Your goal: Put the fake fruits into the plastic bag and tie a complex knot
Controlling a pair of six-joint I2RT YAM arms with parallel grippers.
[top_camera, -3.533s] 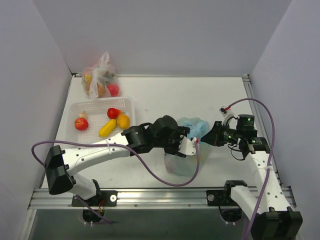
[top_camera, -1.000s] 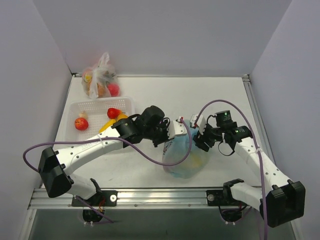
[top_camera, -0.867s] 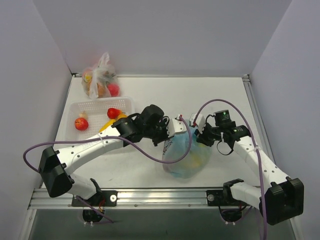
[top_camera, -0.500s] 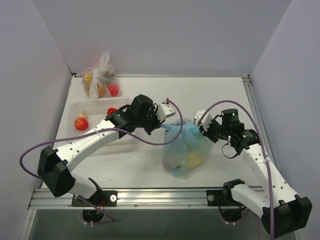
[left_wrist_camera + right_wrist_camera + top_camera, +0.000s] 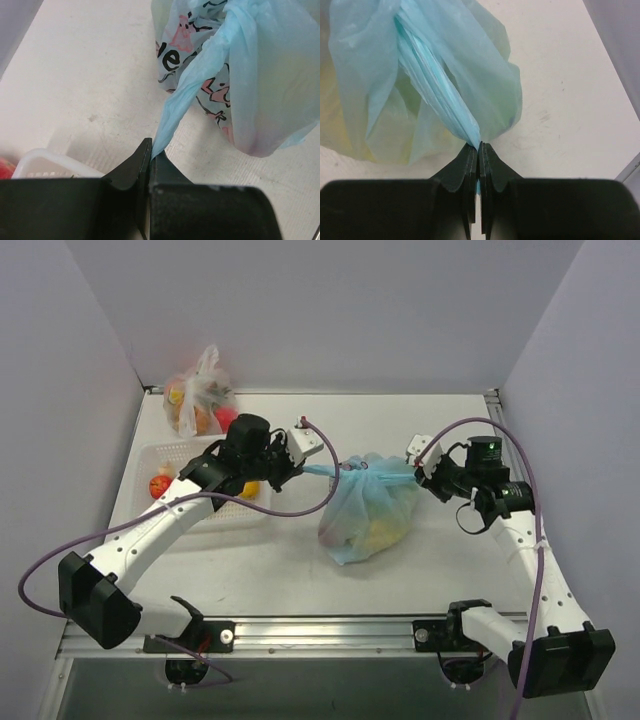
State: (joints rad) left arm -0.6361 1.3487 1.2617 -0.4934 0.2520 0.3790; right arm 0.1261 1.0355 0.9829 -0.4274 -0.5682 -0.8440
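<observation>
Mid-frame, I see the plastic bag (image 5: pixel 368 510), left jaws clamping one handle (image 5: pixel 177 107), right jaws clamping the other.

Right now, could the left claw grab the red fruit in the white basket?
Probably not: the left claw is shut on the handle of the plastic bag. The red fruit lies close by, but it must let go first.

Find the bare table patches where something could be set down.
Bare: the back strip of the table behind the blue bag, right of the clear bag; also the near strip before the blue bag. Crowded: the left side, with basket and left arm.
</observation>
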